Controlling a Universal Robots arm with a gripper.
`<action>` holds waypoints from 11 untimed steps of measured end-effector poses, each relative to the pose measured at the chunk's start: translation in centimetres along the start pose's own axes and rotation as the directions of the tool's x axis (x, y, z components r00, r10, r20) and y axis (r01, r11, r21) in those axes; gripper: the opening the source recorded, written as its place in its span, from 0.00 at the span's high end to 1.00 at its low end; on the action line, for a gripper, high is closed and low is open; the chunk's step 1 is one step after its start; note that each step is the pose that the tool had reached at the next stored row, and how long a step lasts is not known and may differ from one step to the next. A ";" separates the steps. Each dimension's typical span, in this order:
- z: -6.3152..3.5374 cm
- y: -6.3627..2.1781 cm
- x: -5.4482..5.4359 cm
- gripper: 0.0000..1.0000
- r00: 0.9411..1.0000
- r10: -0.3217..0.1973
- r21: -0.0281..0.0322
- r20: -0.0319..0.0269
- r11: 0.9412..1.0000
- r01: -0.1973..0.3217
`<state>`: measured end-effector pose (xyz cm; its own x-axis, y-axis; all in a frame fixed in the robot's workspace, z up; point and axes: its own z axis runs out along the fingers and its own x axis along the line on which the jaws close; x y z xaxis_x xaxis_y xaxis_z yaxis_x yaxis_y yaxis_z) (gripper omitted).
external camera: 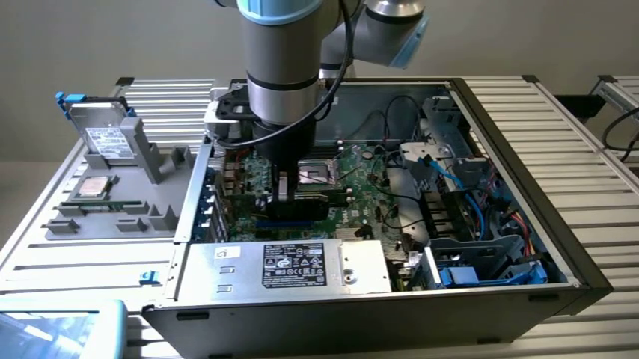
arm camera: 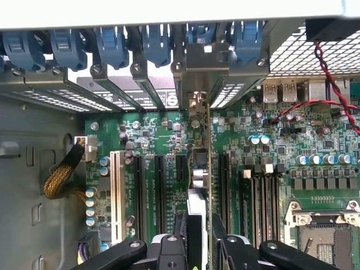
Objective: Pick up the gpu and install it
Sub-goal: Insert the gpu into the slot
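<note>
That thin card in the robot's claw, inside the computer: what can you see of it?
The gpu appears edge-on: a thin green circuit card standing upright over the motherboard, among its long slots. Its grey metal bracket meets the row of rear slot covers. The gripper is clamped on its other end. Whether it is seated cannot be told.

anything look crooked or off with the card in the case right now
Nothing stands out. The gpu stands on edge between the fingers, seen as a thin straight line running parallel to the motherboard slots, with no visible tilt or damage.
</note>
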<state>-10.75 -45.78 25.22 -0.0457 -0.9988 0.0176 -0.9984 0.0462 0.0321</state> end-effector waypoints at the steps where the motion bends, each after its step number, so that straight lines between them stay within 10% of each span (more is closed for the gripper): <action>1: 0.02 0.00 0.0 0.72 1.000 0.000 0.000 0.000 1.000 0.000; 11: 0.14 0.03 -0.1 0.72 1.000 0.000 0.000 0.000 1.000 0.000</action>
<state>-10.78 -45.68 25.08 -0.0456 -0.9988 0.0175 -0.9984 0.0461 0.0321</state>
